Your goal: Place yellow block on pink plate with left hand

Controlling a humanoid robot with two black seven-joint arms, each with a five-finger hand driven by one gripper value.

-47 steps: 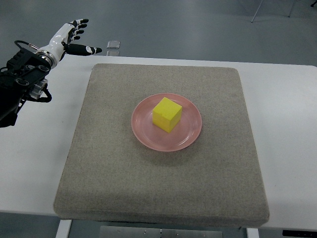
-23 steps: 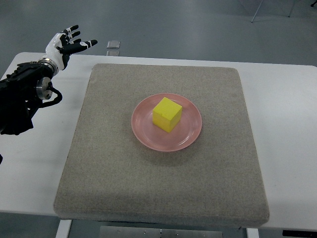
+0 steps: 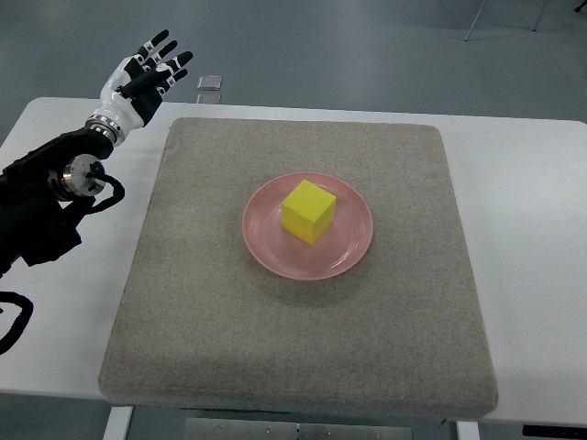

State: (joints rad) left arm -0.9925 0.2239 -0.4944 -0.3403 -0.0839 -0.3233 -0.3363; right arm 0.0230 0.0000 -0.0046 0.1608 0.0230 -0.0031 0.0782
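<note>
White tabletop (image 3: 541, 238) carries a grey felt mat (image 3: 202, 302), and on it I see the yellow block (image 3: 308, 211) resting upright near the centre of the pink plate (image 3: 353, 252). Farther back, my left hand (image 3: 139, 81) hovers off the mat's far-left corner, fingers spread and empty. My main risk is the black forearm (image 3: 41, 202) clipping the mat edge and shifting the plate.

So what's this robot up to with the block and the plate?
It looks as if the job is already done. The yellow block sits on the pink plate, in the middle of a grey mat on the white table. The left hand is off at the table's far left corner, fingers spread and holding nothing, well clear of the plate. No right arm shows in the picture.
</note>
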